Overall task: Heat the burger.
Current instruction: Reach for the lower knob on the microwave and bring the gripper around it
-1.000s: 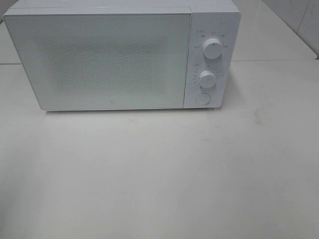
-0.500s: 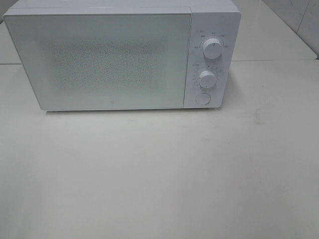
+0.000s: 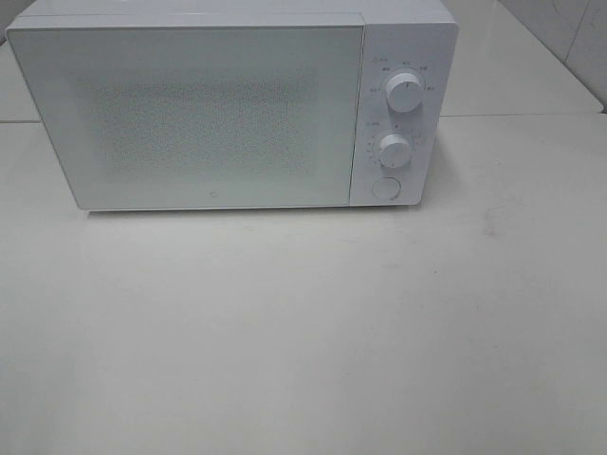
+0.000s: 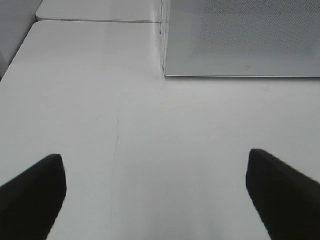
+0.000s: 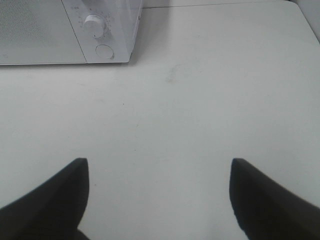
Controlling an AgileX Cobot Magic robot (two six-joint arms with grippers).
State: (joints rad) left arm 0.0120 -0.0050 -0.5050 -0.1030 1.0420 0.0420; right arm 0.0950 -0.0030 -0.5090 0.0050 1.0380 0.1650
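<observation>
The burger is out of view in every frame. A white microwave (image 3: 232, 109) stands at the back of the white table with its door shut; its speckled door window shows nothing inside. Its two knobs (image 3: 405, 93) and round button (image 3: 385, 187) sit on the right panel. Neither arm appears in the exterior high view. My left gripper (image 4: 155, 165) is open over bare table, facing the microwave's left front corner (image 4: 165, 74). My right gripper (image 5: 159, 172) is open with nothing between its fingers, facing the microwave's button (image 5: 104, 51) from a distance.
The white table (image 3: 303, 332) stretches in front of the microwave. A seam between table sections runs behind it (image 3: 522, 116). A tiled wall (image 3: 569, 38) rises at the back right. A faint smudge marks the table to the microwave's right (image 5: 171, 76).
</observation>
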